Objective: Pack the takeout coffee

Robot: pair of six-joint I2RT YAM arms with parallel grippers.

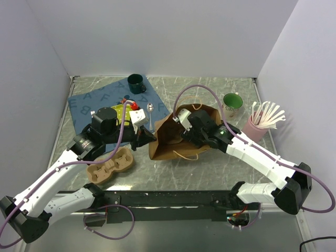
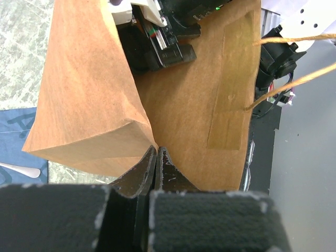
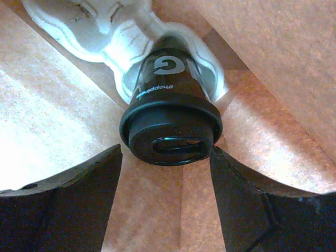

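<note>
The takeout coffee (image 3: 164, 79), a short dark cup with a black lid (image 3: 170, 131), stands upright inside the brown paper bag (image 1: 170, 142), lid towards the right wrist camera. It rests in a white moulded carrier (image 3: 79, 23). My right gripper (image 3: 166, 149) is inside the bag and open, one finger on each side of the lid. In the top view the bag hides its fingers. My left gripper (image 2: 156, 149) is shut on the bag's folded edge (image 2: 131, 131) at the bag's left side (image 1: 152, 137).
A cardboard cup carrier (image 1: 110, 165) lies near the left arm. A dark green mug (image 1: 136, 83) stands on the blue mat (image 1: 86, 102), with a spoon (image 1: 150, 111) nearby. A white mug with green inside (image 1: 231, 102) and a pink cup of white sticks (image 1: 256, 128) stand at the right.
</note>
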